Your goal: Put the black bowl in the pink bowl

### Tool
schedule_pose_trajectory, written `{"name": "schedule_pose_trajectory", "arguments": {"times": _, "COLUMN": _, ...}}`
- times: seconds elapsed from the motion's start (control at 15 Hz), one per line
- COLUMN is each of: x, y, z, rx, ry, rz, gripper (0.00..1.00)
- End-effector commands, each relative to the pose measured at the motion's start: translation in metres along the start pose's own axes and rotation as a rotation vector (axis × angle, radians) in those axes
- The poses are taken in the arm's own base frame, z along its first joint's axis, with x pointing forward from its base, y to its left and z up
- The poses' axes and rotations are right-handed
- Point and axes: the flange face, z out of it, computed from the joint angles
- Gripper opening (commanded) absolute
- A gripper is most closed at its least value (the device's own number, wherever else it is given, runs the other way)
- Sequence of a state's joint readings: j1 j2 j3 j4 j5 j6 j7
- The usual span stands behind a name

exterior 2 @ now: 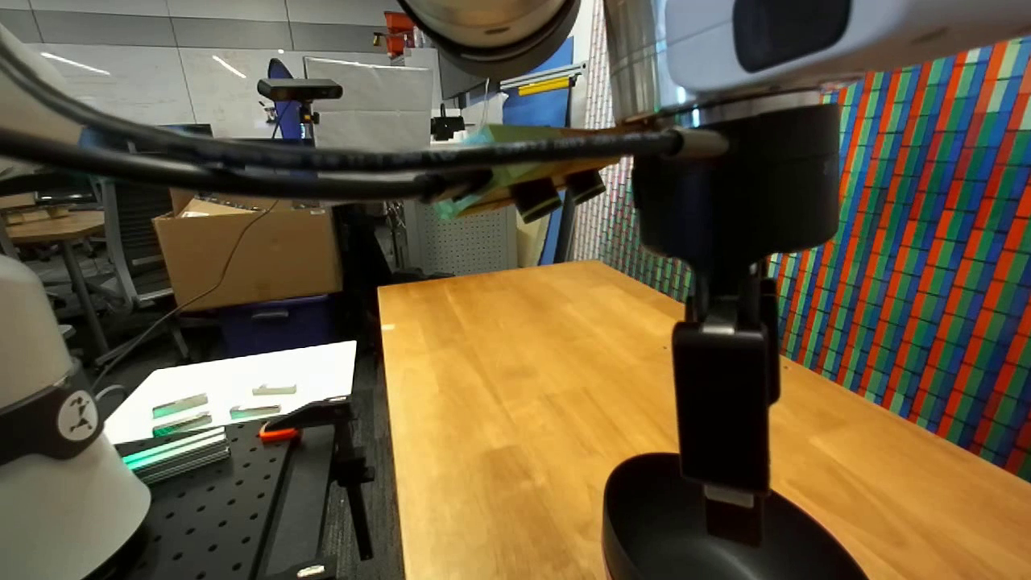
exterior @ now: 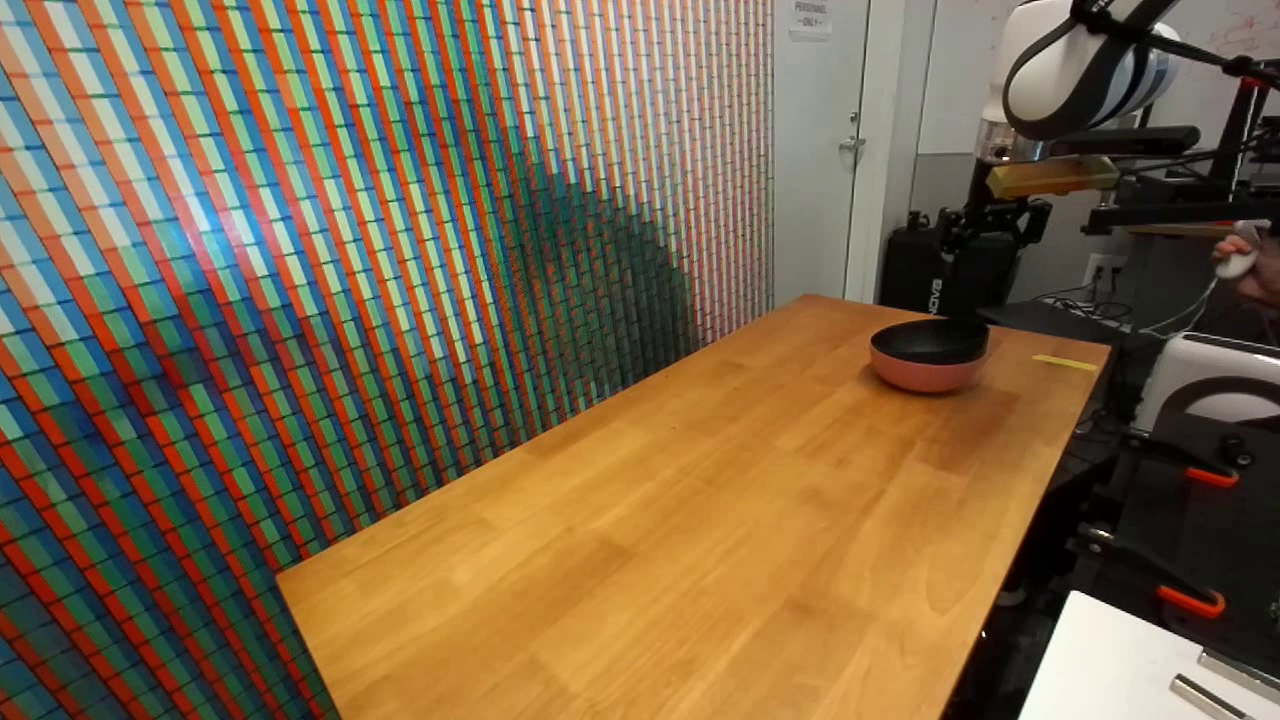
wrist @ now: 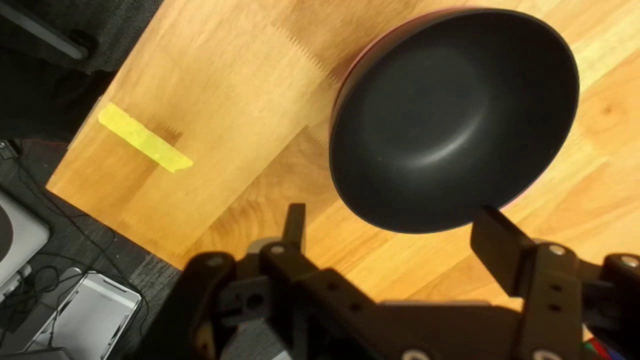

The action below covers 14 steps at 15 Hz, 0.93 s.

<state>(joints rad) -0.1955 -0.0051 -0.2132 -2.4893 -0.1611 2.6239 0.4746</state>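
The black bowl (exterior: 930,341) sits inside the pink bowl (exterior: 927,376) at the far end of the table. Its rim looks slightly tilted. In the wrist view the black bowl (wrist: 450,120) fills the upper right, and only a thin edge of the pink bowl (wrist: 352,68) shows around it. My gripper (wrist: 391,212) is open and empty, its fingers wide apart. In an exterior view the gripper (exterior: 990,228) hangs above the bowls, apart from them. In an exterior view the gripper (exterior 2: 733,515) overlaps the black bowl (exterior 2: 652,515); the pink bowl is mostly hidden there.
The wooden table (exterior: 620,540) runs along a wall of coloured tiles (exterior: 400,250). A strip of yellow tape (wrist: 145,139) is stuck near a table corner; it also shows in an exterior view (exterior: 1065,362). A black perforated cart top (exterior 2: 217,499) stands beside the table.
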Motion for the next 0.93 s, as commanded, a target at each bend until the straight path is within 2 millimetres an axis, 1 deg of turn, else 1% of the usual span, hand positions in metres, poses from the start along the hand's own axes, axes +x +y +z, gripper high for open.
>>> {"name": "schedule_pose_trajectory", "arguments": {"times": 0.0, "x": 0.002, "y": -0.024, "z": -0.021, "rx": 0.017, "ry": 0.031, "rz": -0.068, "gripper": 1.0}}
{"name": "schedule_pose_trajectory", "arguments": {"times": 0.13, "x": -0.002, "y": -0.053, "z": -0.035, "rx": 0.03, "ry": 0.038, "rz": -0.136, "gripper": 1.0}}
{"name": "schedule_pose_trajectory", "arguments": {"times": 0.4, "x": -0.014, "y": -0.123, "z": -0.067, "rx": 0.05, "ry": 0.052, "rz": -0.28, "gripper": 1.0}}
{"name": "schedule_pose_trajectory", "arguments": {"times": 0.53, "x": -0.017, "y": -0.154, "z": -0.084, "rx": 0.05, "ry": 0.056, "rz": -0.348, "gripper": 1.0}}
{"name": "schedule_pose_trajectory", "arguments": {"times": 0.73, "x": -0.017, "y": -0.192, "z": -0.107, "rx": 0.043, "ry": 0.034, "rz": -0.458, "gripper": 1.0}}
{"name": "schedule_pose_trajectory", "arguments": {"times": 0.8, "x": -0.015, "y": -0.203, "z": -0.114, "rx": 0.04, "ry": 0.017, "rz": -0.498, "gripper": 1.0}}
{"name": "schedule_pose_trajectory", "arguments": {"times": 0.87, "x": -0.007, "y": -0.211, "z": -0.121, "rx": 0.033, "ry": 0.003, "rz": -0.532, "gripper": 1.0}}
